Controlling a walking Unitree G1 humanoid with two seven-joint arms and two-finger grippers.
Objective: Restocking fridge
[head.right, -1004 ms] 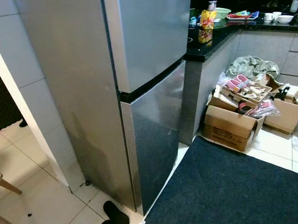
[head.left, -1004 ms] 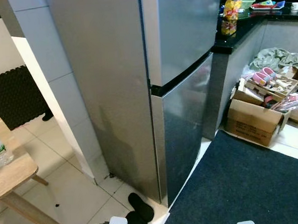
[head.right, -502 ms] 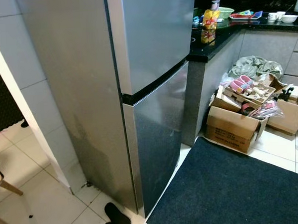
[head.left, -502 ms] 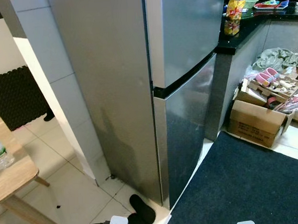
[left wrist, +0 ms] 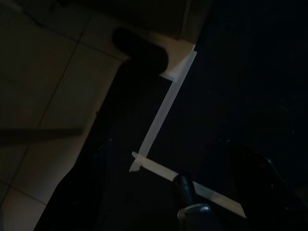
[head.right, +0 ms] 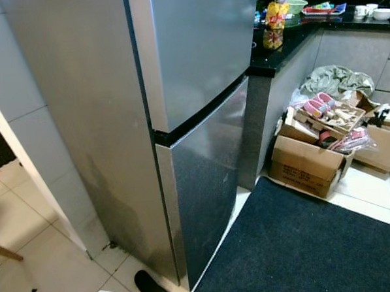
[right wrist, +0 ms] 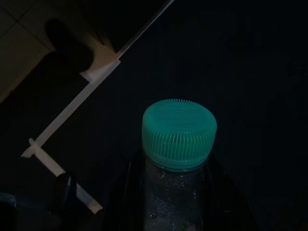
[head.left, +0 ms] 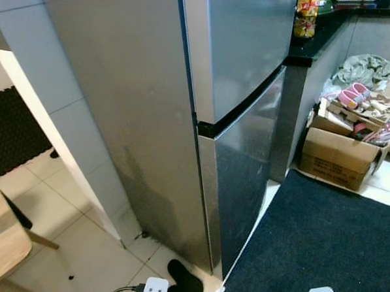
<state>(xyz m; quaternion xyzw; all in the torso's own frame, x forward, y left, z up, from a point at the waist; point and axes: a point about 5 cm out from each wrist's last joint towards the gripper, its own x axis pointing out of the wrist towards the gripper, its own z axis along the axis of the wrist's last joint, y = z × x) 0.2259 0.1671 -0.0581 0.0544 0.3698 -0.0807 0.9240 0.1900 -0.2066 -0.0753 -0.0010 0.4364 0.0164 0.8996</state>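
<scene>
Progress early | tall silver two-door fridge (head.left: 244, 84) was closed | right gripper (right wrist: 175, 202) jaws clamped green-capped clear bottle (right wrist: 179, 139) | left jaws: can't tell

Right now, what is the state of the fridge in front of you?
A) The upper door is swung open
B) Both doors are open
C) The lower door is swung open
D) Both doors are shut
D: the upper door and the lower door of the fridge both lie flush, with only the dark seam between them; the right pincer holds a green-capped bottle.
</scene>
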